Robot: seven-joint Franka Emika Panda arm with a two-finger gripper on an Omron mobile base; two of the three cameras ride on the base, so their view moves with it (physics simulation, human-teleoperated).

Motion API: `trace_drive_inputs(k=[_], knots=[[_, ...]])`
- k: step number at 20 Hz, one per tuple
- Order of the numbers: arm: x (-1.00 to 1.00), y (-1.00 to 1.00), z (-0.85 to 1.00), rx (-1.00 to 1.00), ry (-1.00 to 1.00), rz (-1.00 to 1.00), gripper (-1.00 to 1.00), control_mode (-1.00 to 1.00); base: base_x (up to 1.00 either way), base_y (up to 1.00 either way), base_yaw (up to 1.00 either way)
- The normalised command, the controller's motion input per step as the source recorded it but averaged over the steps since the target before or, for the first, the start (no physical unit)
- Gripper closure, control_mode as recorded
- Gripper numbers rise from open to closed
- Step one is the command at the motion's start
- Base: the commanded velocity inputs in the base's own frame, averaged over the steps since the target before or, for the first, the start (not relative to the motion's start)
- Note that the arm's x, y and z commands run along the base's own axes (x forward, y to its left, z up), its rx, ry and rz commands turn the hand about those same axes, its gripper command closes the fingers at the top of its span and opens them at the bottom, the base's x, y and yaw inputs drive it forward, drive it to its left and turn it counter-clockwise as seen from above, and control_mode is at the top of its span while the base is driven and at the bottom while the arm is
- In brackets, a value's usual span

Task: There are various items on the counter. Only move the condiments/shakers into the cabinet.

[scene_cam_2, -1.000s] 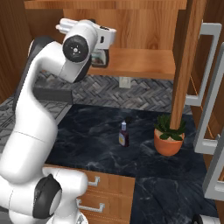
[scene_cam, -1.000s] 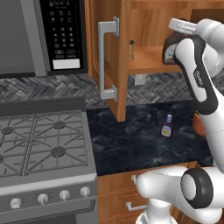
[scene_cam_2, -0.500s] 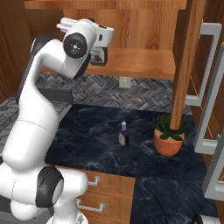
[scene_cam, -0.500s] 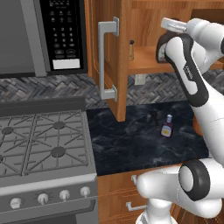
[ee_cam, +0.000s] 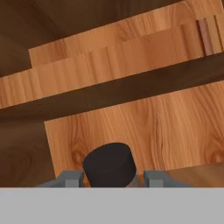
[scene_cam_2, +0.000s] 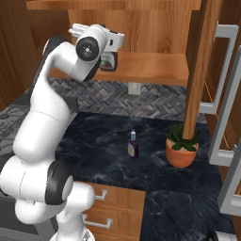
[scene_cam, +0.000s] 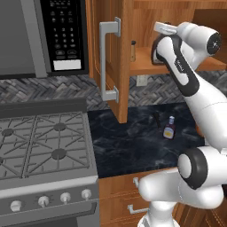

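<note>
Syrup bottle [scene_cam_2: 108,61]: pinched between claw [ee_cam: 110,178] fingers, black cap [ee_cam: 108,165] up, so upright over cabinet shelf [scene_cam_2: 150,68].
Shaker [scene_cam: 132,51]: already shelved, left of claw.
Blue bottle [scene_cam: 168,128]: on counter [scene_cam: 128,142], far below claw, unmoved.

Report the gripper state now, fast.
Gripper: fingers closed on the syrup bottle, its black cap between them, held inside the cabinet at shelf level.
</note>
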Motion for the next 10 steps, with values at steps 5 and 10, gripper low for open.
trace_drive_inputs(k=[5,10], knots=[[0.67,0.00,-0.10,0.00,0.01,0.00,1.00,-1.00,0.00,0.00,0.00],[0.68,0.00,-0.03,0.00,0.00,0.00,1.00,-1.00,0.00,0.00,0.00]])
